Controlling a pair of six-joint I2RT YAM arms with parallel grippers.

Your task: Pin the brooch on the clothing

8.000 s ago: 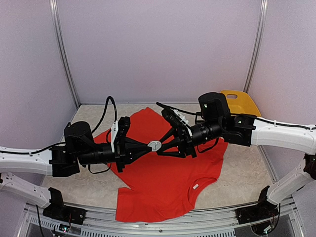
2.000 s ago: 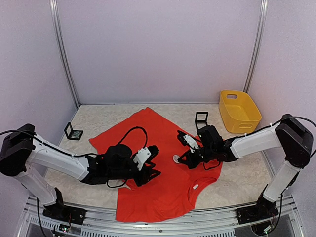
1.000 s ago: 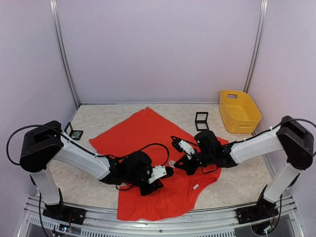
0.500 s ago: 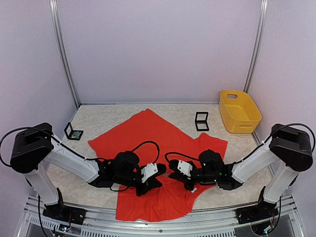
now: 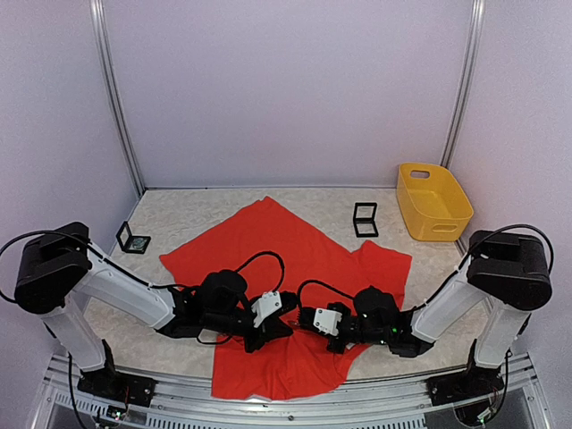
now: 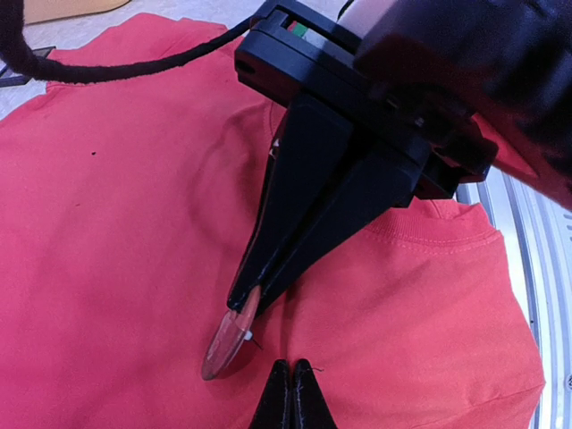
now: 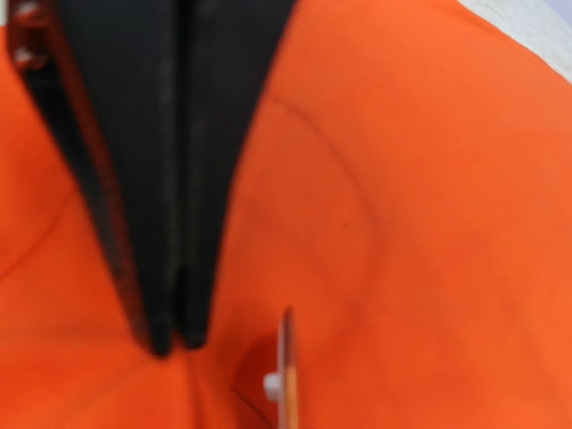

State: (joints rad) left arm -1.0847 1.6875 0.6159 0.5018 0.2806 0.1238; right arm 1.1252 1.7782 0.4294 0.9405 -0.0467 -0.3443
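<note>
The red T-shirt [image 5: 268,237] lies spread on the table; its white label is partly hidden under my right arm. My left gripper [image 5: 289,314] lies low on the shirt's near part. In the left wrist view its fingertips [image 6: 291,386] are shut on the fabric, and a crease runs up from them. My right gripper [image 5: 303,316] faces it and is shut on the brooch [image 6: 229,341], a clear round disc held on edge with its pin toward the cloth. In the right wrist view the brooch [image 7: 287,375] stands just right of the left fingers [image 7: 170,223].
A yellow bin [image 5: 433,201] stands at the back right. A small black frame cube [image 5: 364,219] is left of it, and another black frame [image 5: 131,239] is at the far left. A metal rail [image 5: 295,398] runs along the near edge.
Both arms have come down from mid-air to the shirt. In the last half second the right gripper slid left with the brooch until it was beside the left gripper's tips.
</note>
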